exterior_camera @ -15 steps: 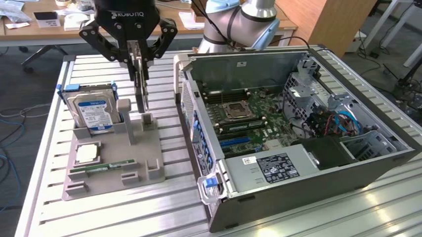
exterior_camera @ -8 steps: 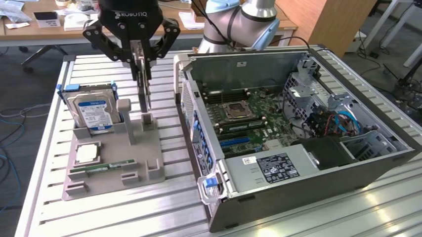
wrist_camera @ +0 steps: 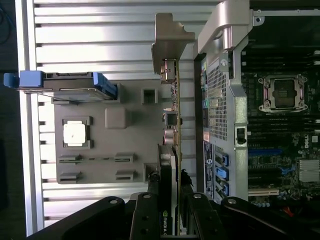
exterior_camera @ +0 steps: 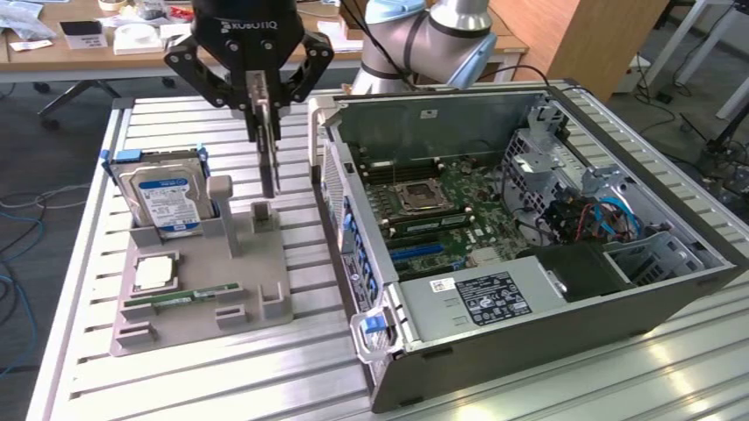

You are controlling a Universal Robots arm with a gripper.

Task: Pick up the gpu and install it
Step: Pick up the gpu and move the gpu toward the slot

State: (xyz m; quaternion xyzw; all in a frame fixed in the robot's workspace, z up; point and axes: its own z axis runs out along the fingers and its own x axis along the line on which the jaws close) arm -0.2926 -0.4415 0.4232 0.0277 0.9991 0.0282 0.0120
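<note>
The gpu (exterior_camera: 268, 145) hangs edge-on and upright, a thin card with a silver bracket, just above the grey holder tray (exterior_camera: 193, 263). My gripper (exterior_camera: 260, 95) is shut on its upper edge. In the wrist view the gpu (wrist_camera: 172, 125) runs away from my gripper (wrist_camera: 170, 192), its silver bracket (wrist_camera: 170, 35) at the far end and the black cooler between the fingers (wrist_camera: 149, 210). The open computer case (exterior_camera: 527, 263) lies right beside the card, with the motherboard (exterior_camera: 445, 210) and its blue slots (wrist_camera: 262, 151) exposed.
On the grey tray stand a hard drive in a blue caddy (exterior_camera: 164, 195), a processor chip (exterior_camera: 154, 272) and a narrow green memory stick (exterior_camera: 181, 298). The case's side wall (exterior_camera: 339, 202) rises close to the card. The slatted metal table (exterior_camera: 175, 386) carries everything.
</note>
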